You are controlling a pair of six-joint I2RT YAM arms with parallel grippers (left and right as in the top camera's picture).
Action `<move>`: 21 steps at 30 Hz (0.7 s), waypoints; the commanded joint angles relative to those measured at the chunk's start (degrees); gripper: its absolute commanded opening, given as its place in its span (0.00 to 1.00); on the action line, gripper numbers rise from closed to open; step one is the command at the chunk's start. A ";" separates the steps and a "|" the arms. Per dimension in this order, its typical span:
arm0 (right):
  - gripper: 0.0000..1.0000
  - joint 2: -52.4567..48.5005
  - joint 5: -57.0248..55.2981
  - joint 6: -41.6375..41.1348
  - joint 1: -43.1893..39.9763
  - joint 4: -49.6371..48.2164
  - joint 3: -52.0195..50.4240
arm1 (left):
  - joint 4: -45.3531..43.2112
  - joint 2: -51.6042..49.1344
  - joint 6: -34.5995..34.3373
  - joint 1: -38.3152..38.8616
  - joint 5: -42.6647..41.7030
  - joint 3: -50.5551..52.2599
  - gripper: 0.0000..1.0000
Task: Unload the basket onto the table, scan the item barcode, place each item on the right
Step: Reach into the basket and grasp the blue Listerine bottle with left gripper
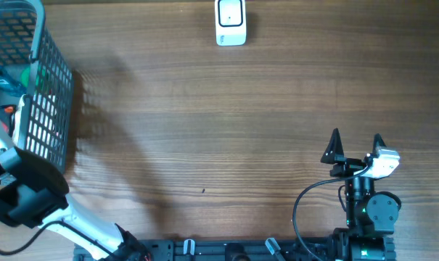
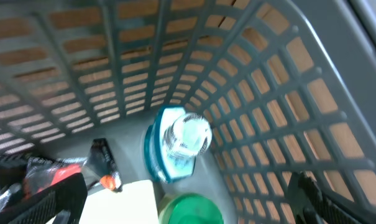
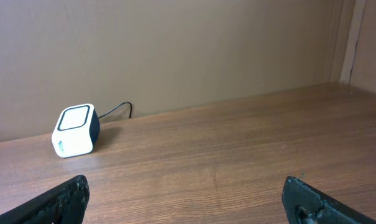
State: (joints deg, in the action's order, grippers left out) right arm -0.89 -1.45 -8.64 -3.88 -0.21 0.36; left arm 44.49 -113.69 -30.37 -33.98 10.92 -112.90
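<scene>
Several items lie in the grey mesh basket at the table's far left: a clear bottle with a teal label, a green lid, a white box and a red and black packet. My left gripper hangs open high above the items in the basket, holding nothing. The white barcode scanner stands at the far middle edge, also in the right wrist view. My right gripper rests open and empty near the front right.
The basket wall closes in around the items on their far and right sides. The left arm reaches up from the front left corner. A black cable runs from the scanner to the back wall.
</scene>
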 commanded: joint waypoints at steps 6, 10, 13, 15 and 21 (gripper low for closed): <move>1.00 0.28 0.94 1.11 0.17 -0.20 -0.04 | -4.52 -5.40 -0.33 -0.35 1.22 -0.72 1.00; 1.00 0.28 0.94 1.11 0.17 -0.20 -0.04 | -6.45 -8.07 -0.35 -0.33 1.36 -0.72 1.00; 1.00 0.28 0.94 1.14 0.17 -0.20 -0.07 | -7.89 -9.84 -0.33 -0.33 1.40 -0.68 1.00; 1.00 0.28 0.94 1.11 0.17 -0.20 -0.07 | -8.85 -11.02 -0.35 -0.33 1.36 -0.68 1.00; 1.00 0.28 0.94 1.11 0.17 -0.20 -0.07 | -10.40 -13.64 -0.33 -0.35 1.66 -0.68 0.96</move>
State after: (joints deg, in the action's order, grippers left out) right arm -0.89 -1.45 -8.64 -3.88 -0.23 0.36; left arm 34.85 -125.58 -30.35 -33.98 11.33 -112.90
